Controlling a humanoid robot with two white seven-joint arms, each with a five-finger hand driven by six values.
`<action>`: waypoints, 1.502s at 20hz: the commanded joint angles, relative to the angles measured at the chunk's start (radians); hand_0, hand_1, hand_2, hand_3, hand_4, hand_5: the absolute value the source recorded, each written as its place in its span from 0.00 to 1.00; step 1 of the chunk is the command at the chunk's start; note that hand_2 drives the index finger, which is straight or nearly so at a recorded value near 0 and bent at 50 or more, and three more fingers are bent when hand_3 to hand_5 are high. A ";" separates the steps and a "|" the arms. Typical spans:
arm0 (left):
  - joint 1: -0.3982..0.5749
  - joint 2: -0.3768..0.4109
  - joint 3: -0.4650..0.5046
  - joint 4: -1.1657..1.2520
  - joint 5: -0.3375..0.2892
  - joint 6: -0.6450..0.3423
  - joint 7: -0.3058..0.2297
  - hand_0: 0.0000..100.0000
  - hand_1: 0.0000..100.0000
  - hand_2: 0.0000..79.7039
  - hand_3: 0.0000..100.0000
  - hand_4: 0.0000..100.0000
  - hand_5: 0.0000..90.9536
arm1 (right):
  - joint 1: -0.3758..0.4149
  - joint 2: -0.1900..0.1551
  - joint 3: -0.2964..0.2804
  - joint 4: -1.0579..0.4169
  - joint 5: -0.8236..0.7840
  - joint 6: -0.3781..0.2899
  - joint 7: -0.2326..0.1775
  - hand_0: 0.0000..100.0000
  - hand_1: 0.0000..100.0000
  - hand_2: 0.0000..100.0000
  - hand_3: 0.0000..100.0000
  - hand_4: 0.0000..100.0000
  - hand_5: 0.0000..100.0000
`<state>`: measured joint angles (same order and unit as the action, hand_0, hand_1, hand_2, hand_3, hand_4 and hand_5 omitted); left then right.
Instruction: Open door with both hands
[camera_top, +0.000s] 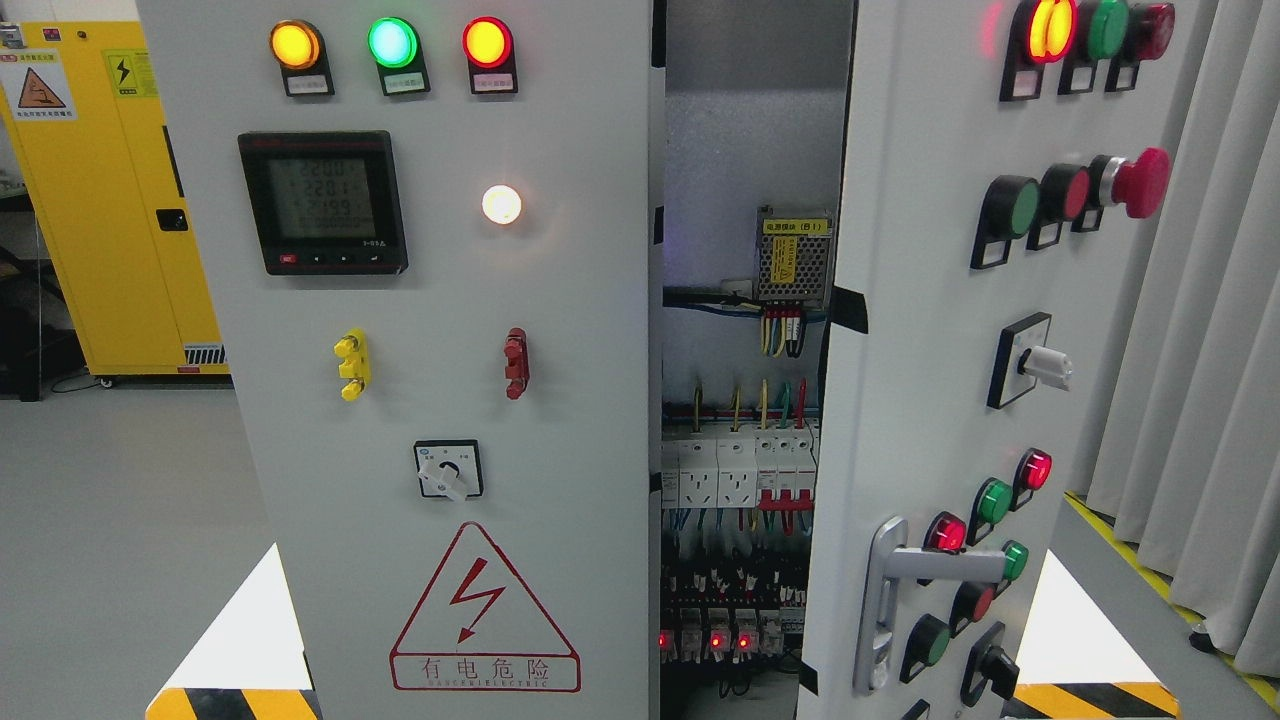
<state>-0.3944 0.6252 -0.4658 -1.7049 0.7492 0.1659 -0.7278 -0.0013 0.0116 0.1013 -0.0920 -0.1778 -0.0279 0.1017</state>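
The right cabinet door (930, 330) stands ajar, swung outward toward the camera, its tall free edge running top to bottom just right of centre. Between that edge and the left door (440, 330), which is closed and faces the camera flat, a tall narrow gap exposes breakers (738, 470) and wiring. The door's silver handle (905, 590) sits low near the free edge, its lever pointing right. Neither robot hand shows, so their state cannot be told.
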 joint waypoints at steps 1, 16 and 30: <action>-0.158 -0.053 -0.008 -0.036 0.083 0.056 0.004 0.12 0.56 0.00 0.00 0.00 0.00 | -0.020 0.019 0.000 0.000 0.000 0.000 0.000 0.00 0.50 0.04 0.00 0.00 0.00; -0.466 -0.168 0.076 0.082 0.226 0.337 0.004 0.12 0.56 0.00 0.00 0.00 0.00 | -0.006 0.019 0.000 0.000 0.000 0.000 0.000 0.00 0.50 0.04 0.00 0.00 0.00; -0.712 -0.337 0.082 0.261 0.256 0.483 0.005 0.12 0.56 0.00 0.00 0.00 0.00 | -0.003 0.019 0.000 0.000 0.000 0.000 0.000 0.00 0.50 0.04 0.00 0.00 0.00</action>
<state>-1.0165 0.4168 -0.3960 -1.5714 0.9968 0.6211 -0.7244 0.0000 0.0009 0.1015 -0.0920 -0.1783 -0.0279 0.1017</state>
